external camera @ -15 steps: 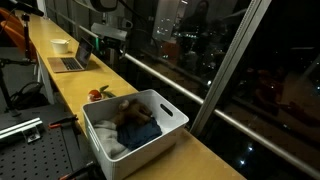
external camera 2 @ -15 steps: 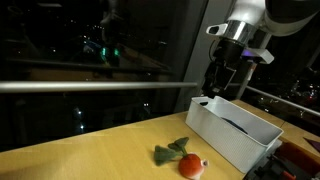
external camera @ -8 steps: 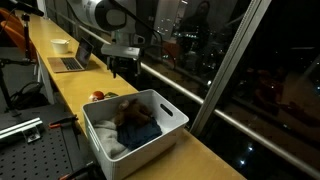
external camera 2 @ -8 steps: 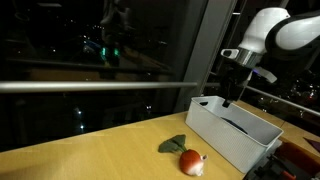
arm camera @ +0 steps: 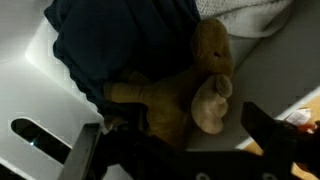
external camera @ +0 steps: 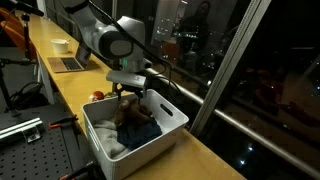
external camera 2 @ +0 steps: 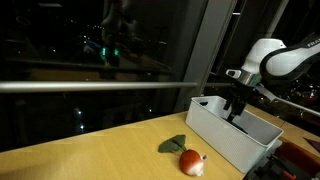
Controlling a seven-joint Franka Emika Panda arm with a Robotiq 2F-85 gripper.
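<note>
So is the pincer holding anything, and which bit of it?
Nothing is held. The pincer is open wide above the brown plush toy in the white bin, not gripping it.

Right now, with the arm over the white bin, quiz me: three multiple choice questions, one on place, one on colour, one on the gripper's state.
1. Where is the red toy vegetable? A in the white bin; B on the counter beside it; C in the gripper.
2. The cloth beside the brown plush toy is: A dark blue; B yellow; C pink.
3. The gripper's jaws are: A shut on the toy; B shut, empty; C open over the toy.
Answers: B, it lies on the wood outside the bin; A, seen in the wrist view; C, the fingers stand wide apart.
</note>
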